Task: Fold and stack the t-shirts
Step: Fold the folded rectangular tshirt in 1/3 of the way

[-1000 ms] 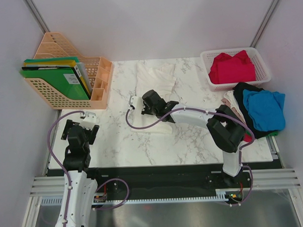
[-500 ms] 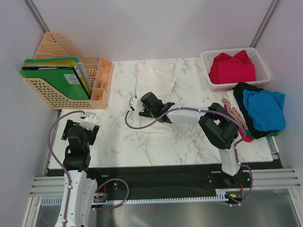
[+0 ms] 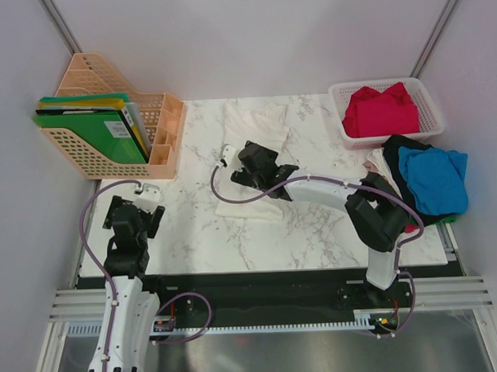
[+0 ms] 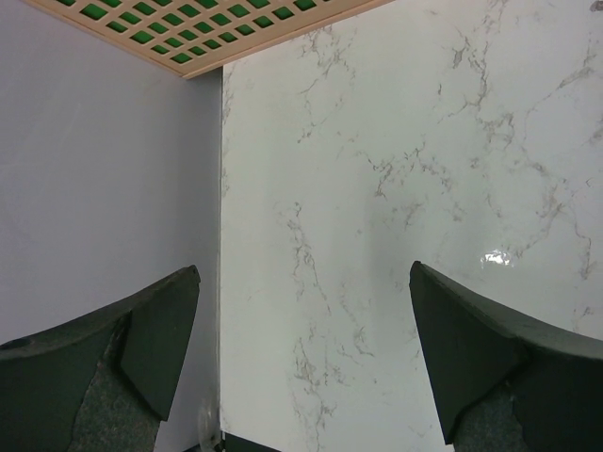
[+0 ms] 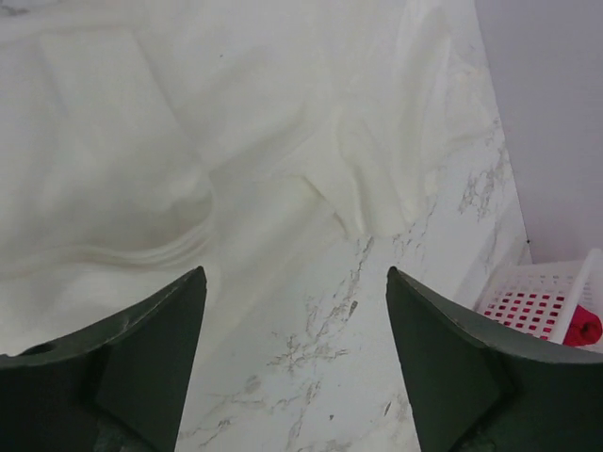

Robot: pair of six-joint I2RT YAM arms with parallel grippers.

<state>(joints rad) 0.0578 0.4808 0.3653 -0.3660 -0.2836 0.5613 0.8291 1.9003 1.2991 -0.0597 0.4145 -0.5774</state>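
Observation:
A large white t-shirt [image 3: 256, 124] lies spread on the marble table, its near part folded over toward the front [image 3: 239, 204]. My right gripper [image 3: 251, 161] hovers over its middle, open, with nothing between the fingers. In the right wrist view the white t-shirt [image 5: 188, 141] fills the upper left, and bare marble lies under the open right gripper [image 5: 295, 278]. A red t-shirt [image 3: 380, 109] sits in the white basket [image 3: 337, 91]. Blue [image 3: 434, 178], black [image 3: 400, 144] and beige [image 3: 378, 162] t-shirts are piled at the right edge. My left gripper [image 3: 139, 208] is open over bare marble [image 4: 303, 273].
A peach file rack [image 3: 154, 161] with green folders [image 3: 91, 126] stands at the back left; its mesh [image 4: 188, 19] shows in the left wrist view. The table's left edge [image 4: 221, 282] runs beneath the left gripper. The white basket [image 5: 537, 301] appears at the right wrist view's lower right.
My right gripper has gone from shut to open, letting go of the white t-shirt, and has shifted slightly back and right. The left arm has barely moved.

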